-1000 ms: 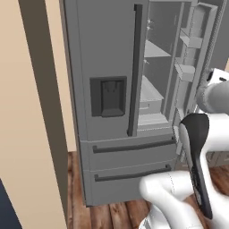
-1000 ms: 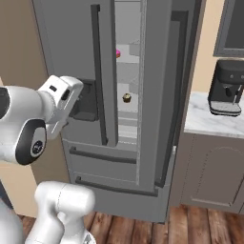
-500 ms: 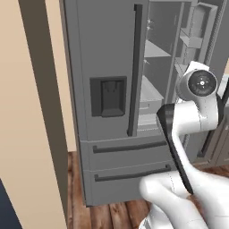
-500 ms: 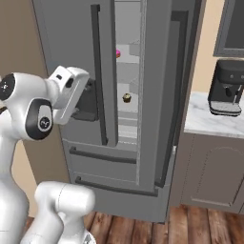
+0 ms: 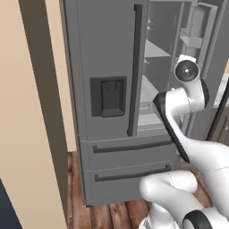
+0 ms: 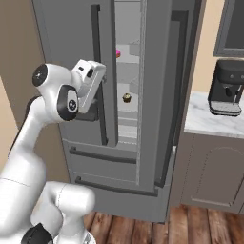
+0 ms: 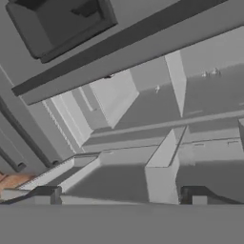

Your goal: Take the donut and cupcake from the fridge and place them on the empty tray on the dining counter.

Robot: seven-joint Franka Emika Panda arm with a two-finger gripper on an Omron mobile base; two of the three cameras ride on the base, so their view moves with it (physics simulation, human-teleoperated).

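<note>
Scene: a white arm stands raised before the fridge (image 6: 143, 71), whose right door hangs open while the left door stays closed.
Donut: (image 6: 118, 53) pink-iced, sitting on an upper shelf inside the open compartment, seen through the gap between the doors.
Cupcake: (image 6: 127, 98) on a lower shelf, below the donut and a little to its right, apart from it.
Why they sit so: both treats are stored on separate shelves set back from the front edge, which looks to leave each within reach of a straight approach through the door gap.
Arm pose: the hand is lifted to shelf height beside the closed door's handle (image 6: 97, 71), apparently lining up with the opening; it has not yet entered the compartment.
Pincer: (image 7: 121, 195) its two dark tips stand wide apart, nothing between them, touching nothing; bare grey shelves and the door's dispenser panel (image 7: 57, 24) lie ahead of it.
Stage: early, by the look of it; neither treat has been picked up.
Nearby: a coffee machine (image 6: 228, 88) rests on the marble surface (image 6: 205, 124) to the fridge's right.
</note>
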